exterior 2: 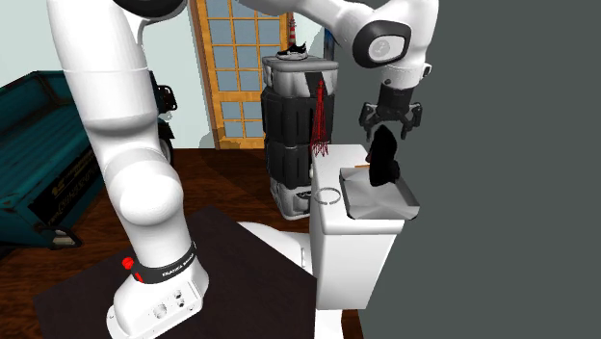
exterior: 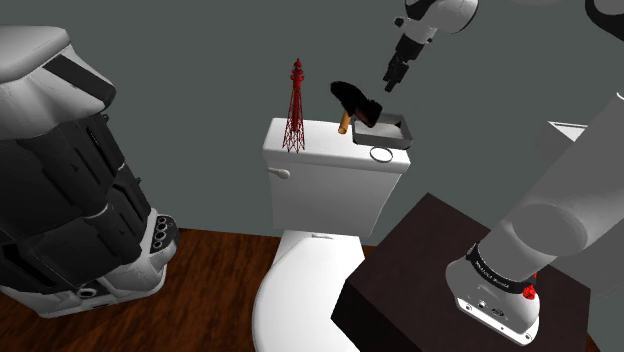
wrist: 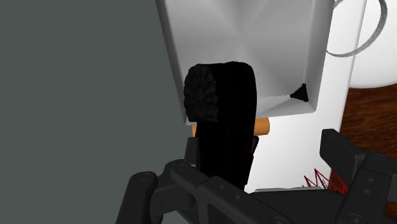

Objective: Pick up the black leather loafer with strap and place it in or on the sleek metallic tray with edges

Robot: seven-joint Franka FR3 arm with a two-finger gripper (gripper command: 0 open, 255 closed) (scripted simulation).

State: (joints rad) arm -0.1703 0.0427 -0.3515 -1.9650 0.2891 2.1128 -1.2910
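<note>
The placing step looked nearly done: the shoe point(exterior: 352, 99) stood tipped with one end in the tray point(exterior: 392, 137) on the toilet tank point(exterior: 330, 175), and the hand point(exterior: 391, 80) hung wide open above it, so the next move called for lifting straight clear without toppling the shoe.

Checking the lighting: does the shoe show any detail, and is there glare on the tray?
Wrist view: loafer nearly flat black, faint texture at one edge; tray has a soft sheen. Shoulder view: loafer stands out dark against the grey tray.

Black loafer point(exterior: 356, 102) tilted, apparently resting in grey tray point(exterior: 403, 130).
</note>
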